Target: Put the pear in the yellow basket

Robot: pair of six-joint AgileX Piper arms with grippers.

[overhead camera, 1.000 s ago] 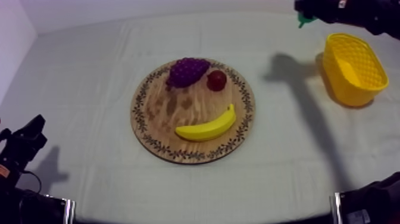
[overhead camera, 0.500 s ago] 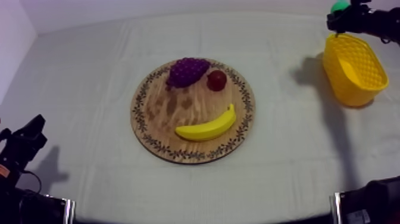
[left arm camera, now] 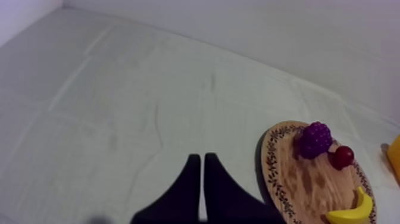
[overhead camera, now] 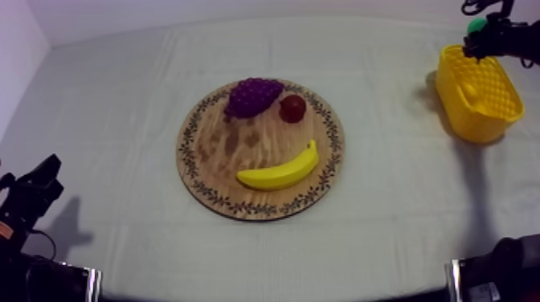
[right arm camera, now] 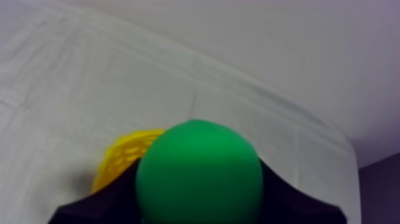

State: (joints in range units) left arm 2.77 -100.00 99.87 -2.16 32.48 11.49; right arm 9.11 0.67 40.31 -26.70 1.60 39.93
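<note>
- Right tool: pinching the pear, held in the air at the far right of the surface.
- Right wrist view: the green pear sits between the two black fingers, one on each side and touching it. The yellow basket shows just behind and below the pear.
- Top view: the pear is off the wooden board and hangs over the far end of the yellow basket, not yet inside it.
- Left tool: parked at the near left, well apart from the board. In the left wrist view its fingers are pressed together into a narrow wedge with nothing between them.
- On the board: grapes at the far side, small red fruit just right of them, banana at the near right.
- Versus 1 s ago: the right tool and pear have travelled right, from just left of the basket to over its far end. Their shadow on the surface has shifted right too and now lies against the basket.
- Left tool, board and the three fruits on it have not moved.
</note>
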